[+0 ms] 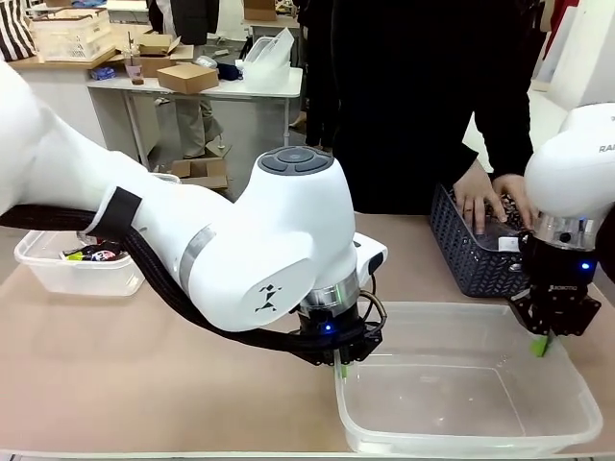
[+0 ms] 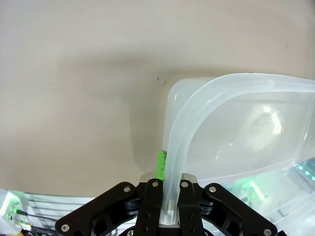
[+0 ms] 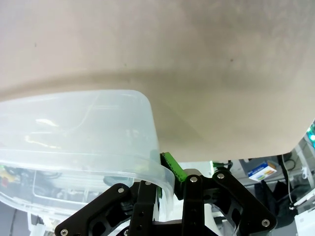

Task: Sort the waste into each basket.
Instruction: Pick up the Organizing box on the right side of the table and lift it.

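The robot's left hand (image 1: 344, 363) (image 2: 167, 196) is pinching the left rim of a clear tub (image 1: 461, 309) (image 2: 226, 83) at the tabletop's (image 1: 192, 384) front right, while the right hand (image 1: 543, 344) (image 3: 170, 172) is clamping the right rim of the tub (image 3: 98, 96). Both are pressing tight on the plastic lip. A second tub (image 1: 58, 274), sitting at the far left, is holding waste (image 1: 93, 254). Behind the first tub, a person (image 1: 404, 96) is reaching into a dark basket (image 1: 461, 254).

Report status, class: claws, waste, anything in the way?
Left claw shut on big tub rim. Right claw shut on its opposite rim. Waste in small tub. Person's hands in dark basket.
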`<state>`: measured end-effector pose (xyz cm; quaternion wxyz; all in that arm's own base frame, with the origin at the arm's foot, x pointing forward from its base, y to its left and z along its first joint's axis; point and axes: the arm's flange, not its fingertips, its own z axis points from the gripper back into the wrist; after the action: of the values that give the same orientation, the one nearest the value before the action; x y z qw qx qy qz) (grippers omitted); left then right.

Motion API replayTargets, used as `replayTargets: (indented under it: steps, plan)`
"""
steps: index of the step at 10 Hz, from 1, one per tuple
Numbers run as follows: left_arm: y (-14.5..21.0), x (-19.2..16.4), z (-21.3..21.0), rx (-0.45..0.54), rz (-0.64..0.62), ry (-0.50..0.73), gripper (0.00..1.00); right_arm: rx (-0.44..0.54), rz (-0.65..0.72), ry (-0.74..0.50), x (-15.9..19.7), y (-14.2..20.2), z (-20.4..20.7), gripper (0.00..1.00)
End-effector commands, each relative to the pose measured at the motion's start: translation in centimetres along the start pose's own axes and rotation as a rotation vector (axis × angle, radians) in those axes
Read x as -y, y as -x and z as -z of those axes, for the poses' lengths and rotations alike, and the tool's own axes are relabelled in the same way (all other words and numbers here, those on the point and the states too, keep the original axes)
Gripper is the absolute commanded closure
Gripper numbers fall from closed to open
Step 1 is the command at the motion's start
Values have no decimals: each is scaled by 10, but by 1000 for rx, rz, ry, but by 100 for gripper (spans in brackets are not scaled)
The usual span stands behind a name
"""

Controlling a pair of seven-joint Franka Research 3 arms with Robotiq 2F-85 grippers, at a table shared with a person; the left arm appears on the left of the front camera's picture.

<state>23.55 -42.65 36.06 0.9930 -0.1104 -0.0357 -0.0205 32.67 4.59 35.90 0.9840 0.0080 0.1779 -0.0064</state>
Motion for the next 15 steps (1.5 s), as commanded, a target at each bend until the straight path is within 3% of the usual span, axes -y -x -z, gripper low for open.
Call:
replayTargets:
  steps: [1,3,4,6,8,9,10,13,14,15]
  plan:
    - [-3,-13,-22,31,-34,-9,100,-16,5,-48,-3,19,-15,100]
    - [-10,-27,-56,19,-85,-42,100,-14,-24,-4,-20,25,-60,100]
    - [-15,-41,-82,36,-109,-53,100,-74,-13,42,-33,20,-90,100]
    - [-16,-78,-141,101,-164,-54,100,-153,-35,76,-53,-9,-153,100]
    - [-23,-114,-182,147,-255,-26,100,-174,-75,91,-76,-27,-188,100]
    - [-12,-48,-147,91,-134,8,100,-170,-89,67,-81,-27,-187,100]
    - [-12,-48,-147,91,-134,8,100,-114,-92,9,-98,-13,-172,100]
    - [-12,-48,-147,91,-134,8,100,-114,-92,9,-98,-13,-172,100]
    - [-8,-51,-147,94,-128,-8,96,-139,-95,31,-100,-21,-176,94]
    - [-39,-59,-162,113,-114,21,96,-92,-129,50,-111,-37,-186,94]
